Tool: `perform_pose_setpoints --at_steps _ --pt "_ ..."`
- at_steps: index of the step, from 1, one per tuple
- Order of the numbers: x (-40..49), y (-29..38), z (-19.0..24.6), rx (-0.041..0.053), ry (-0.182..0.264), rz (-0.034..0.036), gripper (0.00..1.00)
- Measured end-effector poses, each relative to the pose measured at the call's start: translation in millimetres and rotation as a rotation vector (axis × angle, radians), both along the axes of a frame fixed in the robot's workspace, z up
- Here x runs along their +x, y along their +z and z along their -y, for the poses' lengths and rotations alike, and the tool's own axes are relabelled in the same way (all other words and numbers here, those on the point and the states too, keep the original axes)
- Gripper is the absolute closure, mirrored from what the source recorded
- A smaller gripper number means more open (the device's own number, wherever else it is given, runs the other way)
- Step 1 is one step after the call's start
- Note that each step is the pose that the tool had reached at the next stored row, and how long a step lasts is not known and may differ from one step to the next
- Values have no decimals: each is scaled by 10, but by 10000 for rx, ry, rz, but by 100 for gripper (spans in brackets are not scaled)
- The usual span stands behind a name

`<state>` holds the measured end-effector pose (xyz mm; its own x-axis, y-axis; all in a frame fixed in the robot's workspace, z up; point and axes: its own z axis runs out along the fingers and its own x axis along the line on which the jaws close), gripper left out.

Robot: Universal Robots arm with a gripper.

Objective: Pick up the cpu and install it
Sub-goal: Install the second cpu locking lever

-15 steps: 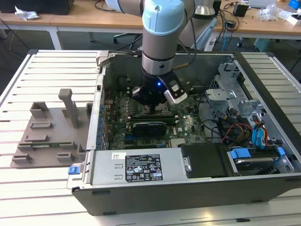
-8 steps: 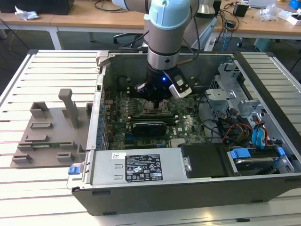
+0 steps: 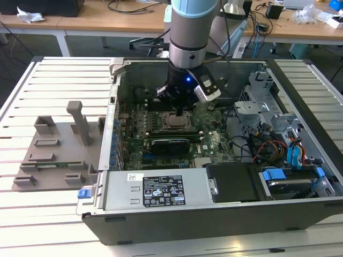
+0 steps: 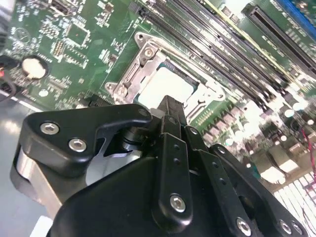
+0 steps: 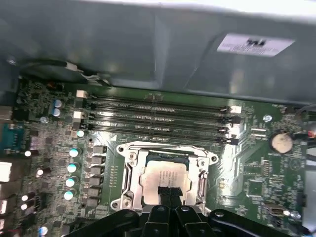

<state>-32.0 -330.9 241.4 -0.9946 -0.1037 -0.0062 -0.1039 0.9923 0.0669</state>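
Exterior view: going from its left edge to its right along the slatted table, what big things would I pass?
Grey plastic tray with raised blocks → open computer case's near-side wall → green motherboard → robot arm with its pincer above the cpu → drive cage with coloured cables.

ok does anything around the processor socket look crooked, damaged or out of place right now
Nothing stands out. The cpu lies flat and square inside its socket frame on the motherboard, with the end effector right over it. The memory slots beside it run straight, with no visible damage.
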Motion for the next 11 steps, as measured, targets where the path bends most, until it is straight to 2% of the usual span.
perform_pose_setpoints --at_steps 1,4,8,11 --pt "0 83 -8 -19 0 0 89" --pt "0 203 -18 -49 0 -1 89" --pt "0 407 -31 -102 0 -1 89" --pt "1 520 -34 -134 1 0 89"
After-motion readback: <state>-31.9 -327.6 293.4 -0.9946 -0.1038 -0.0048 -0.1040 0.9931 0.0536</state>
